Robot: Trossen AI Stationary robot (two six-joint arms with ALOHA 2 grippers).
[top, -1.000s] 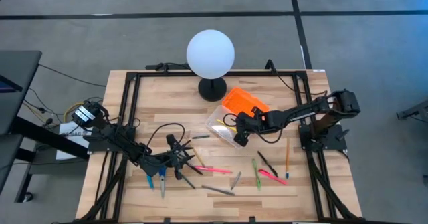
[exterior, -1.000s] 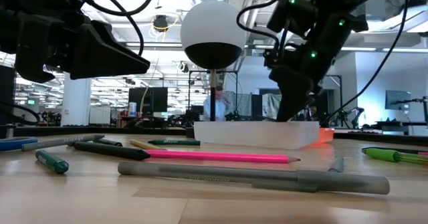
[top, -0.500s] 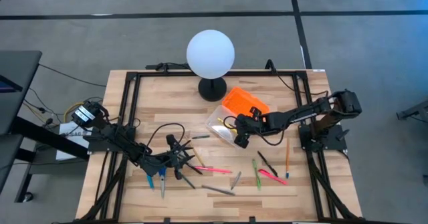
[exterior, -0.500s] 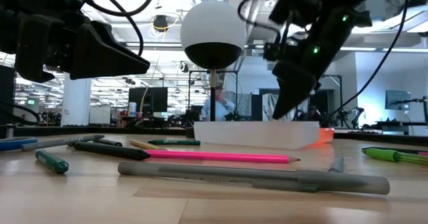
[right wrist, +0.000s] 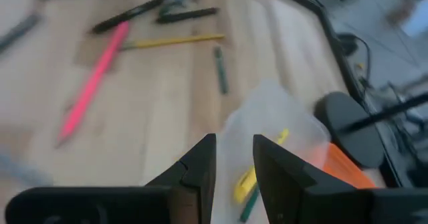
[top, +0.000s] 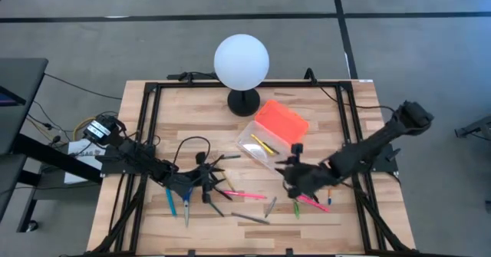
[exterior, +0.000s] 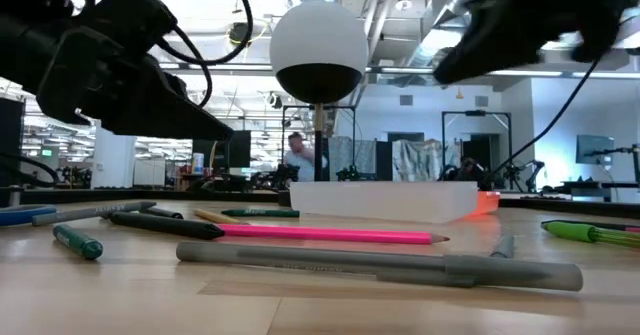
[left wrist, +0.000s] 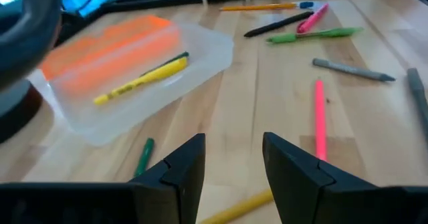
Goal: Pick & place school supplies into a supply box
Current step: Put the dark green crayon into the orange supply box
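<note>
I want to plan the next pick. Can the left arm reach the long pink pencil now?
Probably yes: the left gripper, open, hovers beside the pink pencil, with a yellow pencil between them.

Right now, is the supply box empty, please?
No. A yellow marker and a green pen lie inside the clear supply box.

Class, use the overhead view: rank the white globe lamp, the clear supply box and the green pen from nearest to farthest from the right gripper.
From the right gripper:
1. Green pen, just below it, toward the table's front.
2. Supply box, up and left, mid-table.
3. White globe lamp, at the far back edge.
</note>
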